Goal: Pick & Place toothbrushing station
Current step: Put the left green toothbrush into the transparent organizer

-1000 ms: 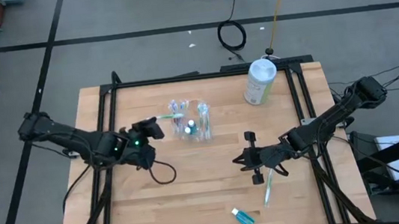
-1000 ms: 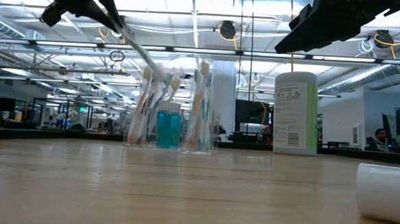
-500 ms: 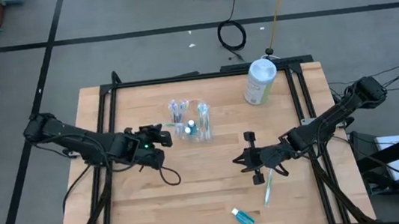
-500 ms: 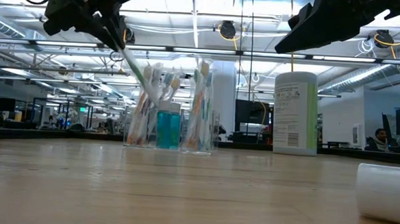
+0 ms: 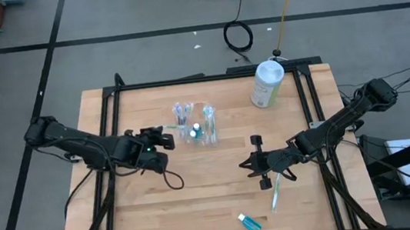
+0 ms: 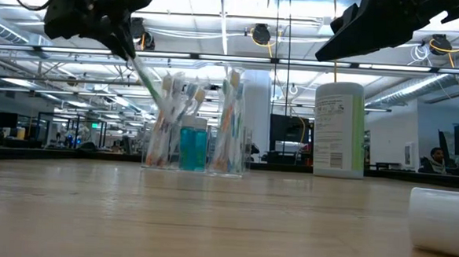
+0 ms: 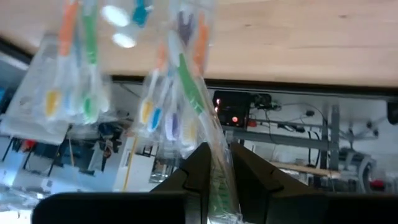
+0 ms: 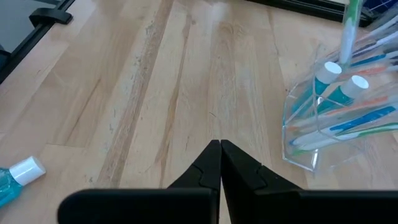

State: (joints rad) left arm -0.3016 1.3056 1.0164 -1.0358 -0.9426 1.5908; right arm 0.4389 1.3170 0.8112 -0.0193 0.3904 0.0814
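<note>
The toothbrushing station (image 5: 197,124) is a clear slotted holder standing on the wooden table (image 5: 199,201), full of toothbrushes and blue tubes; it also shows in the low view (image 6: 194,130) and the right wrist view (image 8: 336,124). My left gripper (image 5: 166,140) hovers just left of it, shut on a clear-wrapped green-handled toothbrush (image 6: 147,83). That toothbrush slants down into the station's left side. My right gripper (image 5: 255,161) hangs shut and holding nothing above the table's right middle. My left gripper pinches the wrapped toothbrush near its upper end (image 7: 217,177) between its two fingers (image 7: 198,167). The fingers come slanting down from the table's left side. The toothbrush hangs tilted below them, clear of the table, its lower end (image 6: 161,108) among the brushes in the station's left slot.
A tall white-and-green canister (image 5: 267,83) stands at the far right. A loose toothbrush (image 5: 276,193) and a small blue bottle (image 5: 250,224) lie near the front edge, right of middle. Bare wood stretches across the near left.
My left gripper has sunk a little, shifted toward the table's near edge and rolled about its own axis. The toothbrush it holds has tipped from a shallow slant to a steeper one, its lower end going down into the station's left side.
</note>
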